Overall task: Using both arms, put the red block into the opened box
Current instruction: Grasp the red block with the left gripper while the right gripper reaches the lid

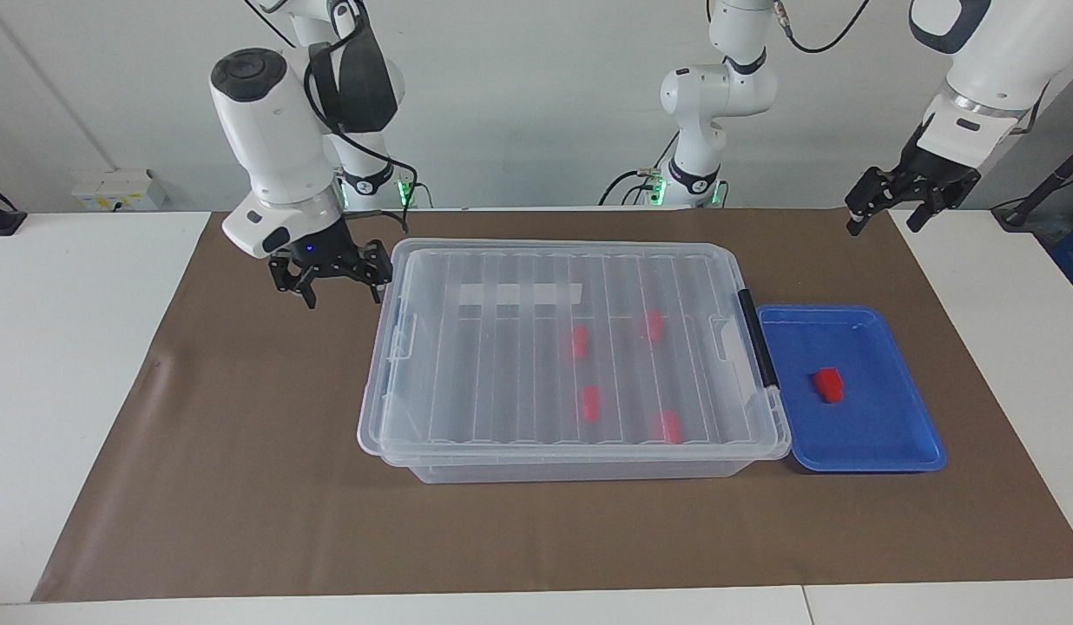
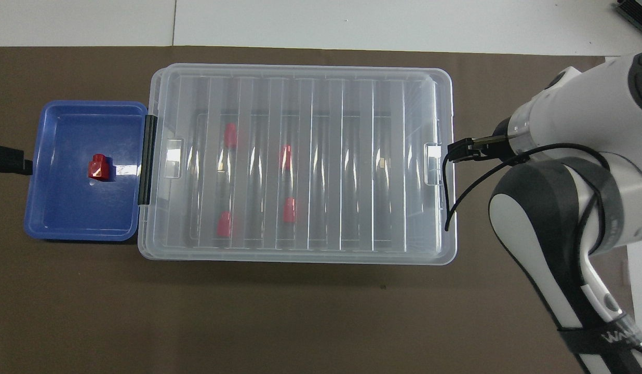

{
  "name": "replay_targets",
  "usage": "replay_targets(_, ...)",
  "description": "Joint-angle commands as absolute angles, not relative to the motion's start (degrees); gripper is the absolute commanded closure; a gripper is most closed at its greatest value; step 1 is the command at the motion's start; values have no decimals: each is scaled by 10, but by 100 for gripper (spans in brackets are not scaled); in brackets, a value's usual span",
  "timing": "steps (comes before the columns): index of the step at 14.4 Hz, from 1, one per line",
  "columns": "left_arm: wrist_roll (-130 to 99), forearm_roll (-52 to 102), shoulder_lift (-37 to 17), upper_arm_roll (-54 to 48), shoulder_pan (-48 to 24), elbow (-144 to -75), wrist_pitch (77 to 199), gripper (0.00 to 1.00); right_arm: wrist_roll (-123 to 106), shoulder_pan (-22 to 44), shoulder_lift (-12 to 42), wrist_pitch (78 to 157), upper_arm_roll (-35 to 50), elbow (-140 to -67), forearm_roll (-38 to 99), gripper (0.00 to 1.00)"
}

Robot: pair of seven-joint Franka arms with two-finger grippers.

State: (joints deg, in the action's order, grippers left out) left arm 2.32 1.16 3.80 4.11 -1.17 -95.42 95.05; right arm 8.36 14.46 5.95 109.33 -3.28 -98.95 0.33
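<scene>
The box (image 1: 502, 365) (image 2: 321, 104) is a large clear bin with its ribbed lid lying shut on it; the black handle bar (image 1: 756, 338) is at the end toward the left arm. Several red blocks (image 1: 591, 403) show through the lid. Another red block (image 1: 828, 384) (image 2: 99, 168) lies alone in the blue tray (image 1: 901, 434) (image 2: 56, 218). My right gripper (image 1: 343, 295) hangs open and holds nothing, over the mat just off the box's end toward the right arm. My left gripper (image 1: 884, 221) is open and holds nothing, raised over the mat's corner near the tray.
The box and the tray stand side by side on a brown mat (image 1: 241, 451) over a white table (image 1: 68, 347). In the overhead view the right arm (image 2: 575, 182) covers the mat next to the box.
</scene>
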Motion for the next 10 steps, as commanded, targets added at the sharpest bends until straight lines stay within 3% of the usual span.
replay_targets(1,15,2,104,43,-16,-1075,1046,0,98,155,71,1149,-34,-1024,26,0)
replay_targets(4,19,2,118,44,-14,-1135,1112,0,98,159,83,1182,-34,-1041,26,0)
replay_targets(10,22,2,90,44,2,-1209,1243,0,98,144,88,1188,-37,-1052,9,0)
